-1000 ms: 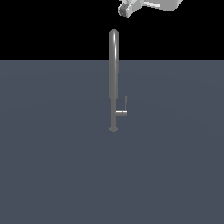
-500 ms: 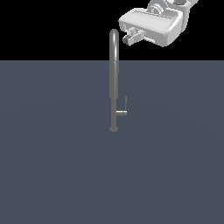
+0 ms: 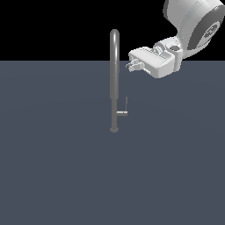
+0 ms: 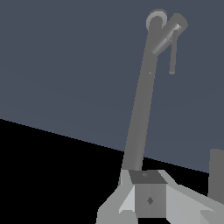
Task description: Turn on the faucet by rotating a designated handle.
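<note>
- Faucet (image 3: pixel 114 79) is our landmark: it stands upright on the grey bench (image 3: pixel 52 176), with its small round base on the surface and its arched top above the far edge of the bench.
- We see the handle (image 3: pixel 123 111) low on the faucet stem, on the exterior view's right side. A short stub goes out sideways and a thin rod rises from its tip.
- In the wrist view the handle (image 4: pixel 169 39) appears far down the pipe, near the base, so we judge the camera looks along the faucet from above.
- Our hand (image 3: pixel 132 66) hangs beside the upper part of the faucet, on the same side as the handle, close to the pipe but not touching it. It is well above the handle.
- We cannot tell how far the hand is open. The exterior view shows the whole hand, but small, and the wrist view shows the grey body and one finger (image 4: pixel 216 175) at the frame edge. It holds nothing.
- We think the hand is placed on this side because the rod must be pushed from there, with a way down along the pipe.
- Room around the handle is open on the bench. The only thing near the path is the faucet pipe, so the descent should keep a little away from it.
</note>
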{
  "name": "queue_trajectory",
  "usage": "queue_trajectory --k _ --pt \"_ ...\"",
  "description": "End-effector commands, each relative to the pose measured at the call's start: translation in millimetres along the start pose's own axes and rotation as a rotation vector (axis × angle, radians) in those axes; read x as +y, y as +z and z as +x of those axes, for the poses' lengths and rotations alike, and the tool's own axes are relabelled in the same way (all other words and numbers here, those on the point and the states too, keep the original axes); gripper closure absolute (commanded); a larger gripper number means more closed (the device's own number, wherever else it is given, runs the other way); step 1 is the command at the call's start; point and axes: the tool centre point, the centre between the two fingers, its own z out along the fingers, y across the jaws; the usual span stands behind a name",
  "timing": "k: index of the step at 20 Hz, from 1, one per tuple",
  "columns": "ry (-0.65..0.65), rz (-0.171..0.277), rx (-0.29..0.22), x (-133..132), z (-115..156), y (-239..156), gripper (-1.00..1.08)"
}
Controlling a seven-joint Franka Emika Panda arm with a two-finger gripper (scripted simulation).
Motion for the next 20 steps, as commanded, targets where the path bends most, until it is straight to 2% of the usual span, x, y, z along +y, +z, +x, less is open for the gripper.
queue_trajectory --k 1,6,11,15,20 --pt "0.058 0.058 -0.059 -0.3 22.9 4.0 1.08" --pt "0.159 0.161 -0.160 2.1 62.1 15.4 1.08" --pt "0.235 0.236 -0.235 5.6 90.1 27.4 1.08" --pt "0.274 0.275 -0.273 7.8 104.0 34.8 1.08" --pt "0.293 0.295 -0.294 8.9 110.9 39.6 1.08"
